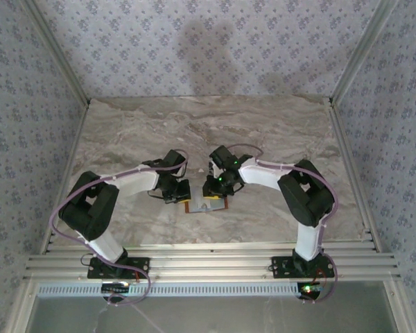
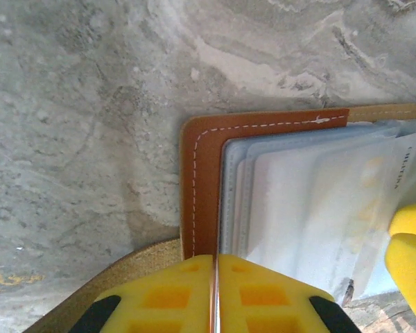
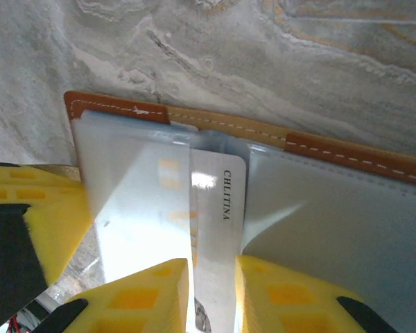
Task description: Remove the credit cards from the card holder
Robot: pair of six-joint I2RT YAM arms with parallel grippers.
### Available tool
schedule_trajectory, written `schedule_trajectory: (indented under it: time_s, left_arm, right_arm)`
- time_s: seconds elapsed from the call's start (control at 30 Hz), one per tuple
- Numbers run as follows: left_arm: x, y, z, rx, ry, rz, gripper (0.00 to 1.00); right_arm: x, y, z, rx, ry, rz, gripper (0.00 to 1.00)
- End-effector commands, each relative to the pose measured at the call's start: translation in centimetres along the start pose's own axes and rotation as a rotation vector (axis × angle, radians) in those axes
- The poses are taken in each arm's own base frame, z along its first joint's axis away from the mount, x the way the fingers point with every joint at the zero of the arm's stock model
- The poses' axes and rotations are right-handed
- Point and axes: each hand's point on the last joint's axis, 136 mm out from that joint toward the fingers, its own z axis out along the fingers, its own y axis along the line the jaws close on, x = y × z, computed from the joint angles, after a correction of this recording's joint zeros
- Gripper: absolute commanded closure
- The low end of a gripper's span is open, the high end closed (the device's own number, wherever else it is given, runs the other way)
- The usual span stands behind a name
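Top external: marble-patterned table, near-centre zone in use. Left arm and right arm both fold inward, and their heads come together just past the near edge. The card holder lies open on the table right below the two heads, with its orange-brown border visible.

Left wrist: left gripper is clenched on the holder's orange-brown stitched edge. The yellow fingers are pressed together with only the leather seam between them. Pale clear sleeves fan out from that edge.

Right wrist: right gripper is opening around a whitish credit card printed "CHLITINA". The card stands partway out of the sleeves, its far end still tucked against the holder's spine. One left-gripper finger shows at the frame's left edge, touching the sleeve stack.
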Motion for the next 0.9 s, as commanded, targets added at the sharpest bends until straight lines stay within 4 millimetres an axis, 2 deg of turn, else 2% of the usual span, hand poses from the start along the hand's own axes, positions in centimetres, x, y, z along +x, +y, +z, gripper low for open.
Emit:
schedule_trajectory:
  time_s: [0.0,0.17,0.3,0.57,0.87]
  left_arm:
    - [-0.2,-1.0,-1.3,0.001,-0.017,0.028,0.88]
    - [-0.2,-2.6,-1.6,0.024,-0.020,0.055,0.88]
    - [0.0,-3.3,-0.8,0.036,-0.003,0.062,0.88]
    - [0.6,-1.8,1.4,-0.011,0.048,0.054,0.88]
    - [1.0,0.0,1.7,-0.096,0.064,0.058,0.88]
  right_arm:
    - [-0.2,0.4,-1.4,-0.008,-0.016,-0.004,0.74]
    - [-0.4,0.5,-1.4,-0.048,-0.011,0.012,0.74]
    - [-0.3,0.1,-1.2,-0.057,-0.001,0.024,0.74]
    - [-0.1,-0.2,-0.4,-0.100,0.024,0.035,0.74]
    - [-0.1,-0.8,0.3,-0.111,0.039,0.045,0.76]
